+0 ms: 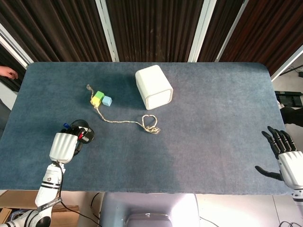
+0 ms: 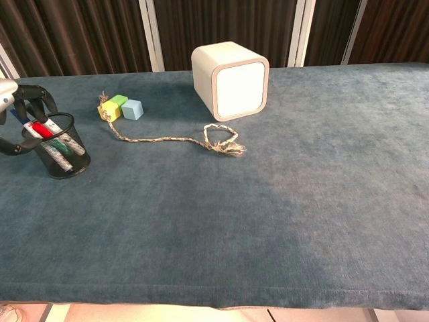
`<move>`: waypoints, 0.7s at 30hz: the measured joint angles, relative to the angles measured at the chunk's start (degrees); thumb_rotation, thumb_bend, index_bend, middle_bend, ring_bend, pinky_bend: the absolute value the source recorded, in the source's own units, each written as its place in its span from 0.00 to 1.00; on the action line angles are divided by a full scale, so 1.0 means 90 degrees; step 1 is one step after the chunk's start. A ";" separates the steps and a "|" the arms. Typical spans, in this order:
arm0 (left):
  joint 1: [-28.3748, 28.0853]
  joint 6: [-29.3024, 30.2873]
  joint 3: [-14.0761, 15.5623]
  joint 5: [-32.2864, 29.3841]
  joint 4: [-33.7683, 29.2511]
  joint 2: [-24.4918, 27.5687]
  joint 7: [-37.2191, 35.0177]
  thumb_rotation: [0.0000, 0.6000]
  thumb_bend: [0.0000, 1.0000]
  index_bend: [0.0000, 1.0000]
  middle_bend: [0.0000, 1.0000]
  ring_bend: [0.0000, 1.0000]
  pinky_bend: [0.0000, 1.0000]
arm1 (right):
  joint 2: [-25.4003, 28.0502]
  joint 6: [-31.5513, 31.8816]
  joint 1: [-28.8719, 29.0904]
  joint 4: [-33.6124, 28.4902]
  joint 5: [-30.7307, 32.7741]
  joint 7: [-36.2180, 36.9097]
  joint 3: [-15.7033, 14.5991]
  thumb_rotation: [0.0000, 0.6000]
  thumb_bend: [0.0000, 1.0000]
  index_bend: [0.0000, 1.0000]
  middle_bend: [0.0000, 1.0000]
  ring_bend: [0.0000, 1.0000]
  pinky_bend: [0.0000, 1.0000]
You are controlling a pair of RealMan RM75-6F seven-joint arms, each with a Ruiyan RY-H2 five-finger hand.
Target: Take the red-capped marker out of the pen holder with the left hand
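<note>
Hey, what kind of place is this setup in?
Probably a robot lab or test room: a blue felt-covered table with practice props like a pen holder, toy blocks and a white cube.

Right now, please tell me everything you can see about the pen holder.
The pen holder is a small round cup of black wire mesh, standing upright near the table's left side. It holds several markers leaning together, among them the red-capped marker. The left hand hangs over its rim with fingers curled by the marker caps; whether they touch cannot be told.
</note>
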 measured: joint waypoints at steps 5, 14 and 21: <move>-0.0045 0.0092 0.0000 -0.0080 0.0131 -0.0092 0.0046 1.00 0.34 0.40 0.43 0.48 0.52 | -0.0017 -0.0024 -0.0002 0.0022 0.0017 0.0014 -0.0005 1.00 0.05 0.00 0.09 0.00 0.07; -0.0155 0.0153 0.0039 -0.0099 0.0563 -0.0278 -0.0069 1.00 0.38 0.48 0.51 0.56 0.55 | -0.0023 -0.0043 -0.0005 0.0034 0.0026 0.0056 -0.0012 1.00 0.05 0.00 0.09 0.00 0.07; -0.0241 0.0135 0.0045 -0.0161 0.0720 -0.0378 -0.0266 1.00 0.40 0.52 0.54 0.59 0.56 | -0.0032 -0.0065 -0.0009 0.0047 0.0039 0.0068 -0.0020 1.00 0.05 0.00 0.09 0.00 0.07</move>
